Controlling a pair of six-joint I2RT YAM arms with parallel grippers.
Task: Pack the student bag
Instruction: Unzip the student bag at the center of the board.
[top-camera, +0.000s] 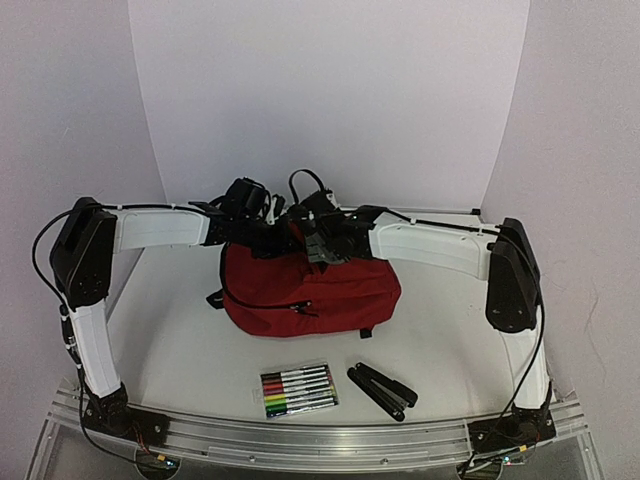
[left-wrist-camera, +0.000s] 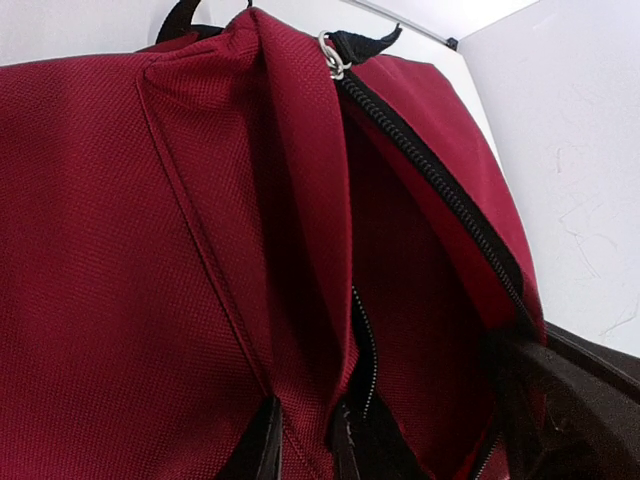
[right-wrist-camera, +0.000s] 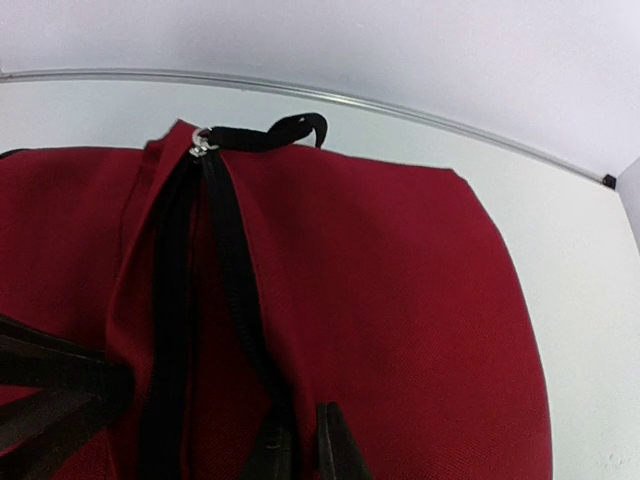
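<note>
Jaws, left: left gripper (left-wrist-camera: 305, 450) slightly open around one lip of the student bag (top-camera: 310, 285) beside its zipper.
Jaws, right: right gripper (right-wrist-camera: 300, 452) clamped on the opposite lip.
Bag: mid-table (top-camera: 180, 340), main zipper open.
Unpacked: marker set (top-camera: 298, 390), black folding tool (top-camera: 382, 390), both lying in front of it.
Arms: elbows out, wrists meeting over the bag's top.

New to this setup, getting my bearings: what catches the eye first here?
A dark red soft fabric backpack fills the middle of the white table, its black zipper open along the top. The left gripper is slightly open and the right gripper pinches the fabric by that opening. Nearer the arm bases lie a clear case of coloured markers and, to its right, a black folding tool.
</note>
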